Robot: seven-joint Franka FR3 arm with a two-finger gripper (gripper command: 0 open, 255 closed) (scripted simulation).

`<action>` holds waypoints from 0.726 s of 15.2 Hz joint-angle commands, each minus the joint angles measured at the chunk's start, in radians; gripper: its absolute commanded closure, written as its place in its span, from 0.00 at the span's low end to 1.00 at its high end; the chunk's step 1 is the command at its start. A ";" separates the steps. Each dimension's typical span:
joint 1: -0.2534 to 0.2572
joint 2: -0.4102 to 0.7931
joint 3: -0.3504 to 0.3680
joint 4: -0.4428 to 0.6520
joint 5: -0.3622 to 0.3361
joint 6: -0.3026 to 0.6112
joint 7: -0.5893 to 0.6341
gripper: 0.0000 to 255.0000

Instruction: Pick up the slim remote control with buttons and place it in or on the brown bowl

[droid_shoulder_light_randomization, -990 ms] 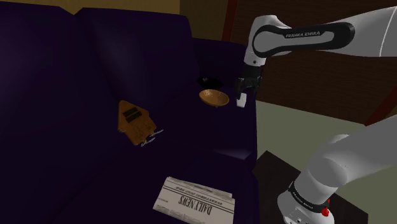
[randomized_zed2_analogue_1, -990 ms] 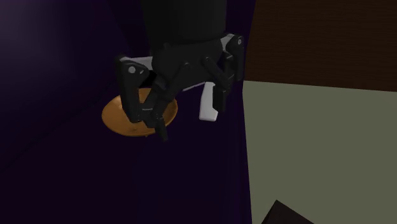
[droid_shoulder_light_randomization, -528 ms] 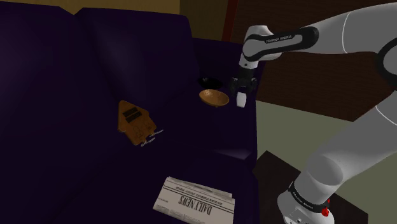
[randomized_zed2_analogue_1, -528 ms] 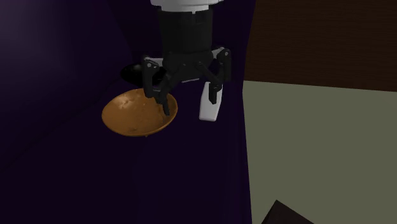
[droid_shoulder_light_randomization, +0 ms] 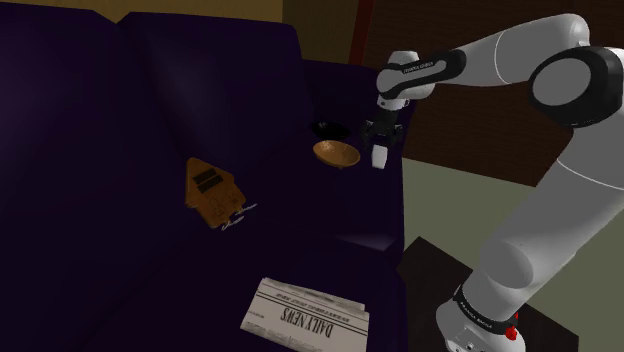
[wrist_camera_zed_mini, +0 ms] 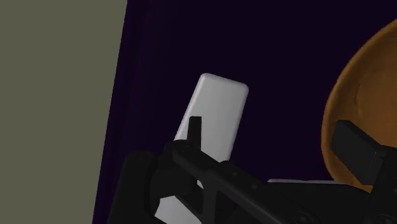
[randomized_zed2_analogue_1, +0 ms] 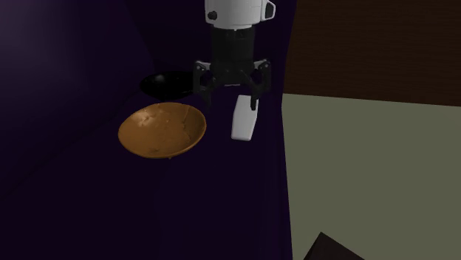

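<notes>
A dark purple sofa (droid_shoulder_light_randomization: 120,120) is being shown from above, its seat carrying every object. A white robot arm (droid_shoulder_light_randomization: 560,210) is being stretched from the stand at the shoulder view's lower right toward the seat's edge. A folded newspaper (droid_shoulder_light_randomization: 305,315) is lying near the front of the seat. A brown house-shaped board (droid_shoulder_light_randomization: 212,190) is lying toward the middle of the seat.

Farther back, a brown bowl (randomized_zed2_analogue_1: 161,131) is sitting upright on the seat, with a black dish (randomized_zed2_analogue_1: 166,83) just behind it. The slim remote control (randomized_zed2_analogue_1: 244,122), drawn plain white, is lying flat on the sofa. It is just beside the bowl but apart from it, between the bowl and the seat's edge. Beyond that edge a grey-green floor (randomized_zed2_analogue_1: 369,177) is being seen.

The black pincer (randomized_zed2_analogue_1: 229,100) is being held pointing down, just above the remote's end nearer the black dish. Its fingers are being held spread apart, and nothing is being clasped. In the wrist view one finger (wrist_camera_zed_mini: 194,130) is being seen over the remote and the other over the bowl's rim.
</notes>
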 commanded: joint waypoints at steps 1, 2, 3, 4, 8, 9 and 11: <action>-0.019 0.060 -0.019 0.045 0.011 0.020 0.026 0.00; -0.029 0.086 -0.028 0.065 0.018 0.027 0.040 0.00; -0.038 0.112 -0.037 0.086 0.024 0.035 0.052 0.00; -0.048 0.137 -0.046 0.106 0.032 0.042 0.065 0.00; -0.074 0.207 -0.069 0.151 0.054 0.070 0.096 0.00; -0.074 0.212 -0.069 0.144 0.055 0.082 0.095 0.00; -0.074 0.222 -0.068 0.130 0.058 0.106 0.093 0.00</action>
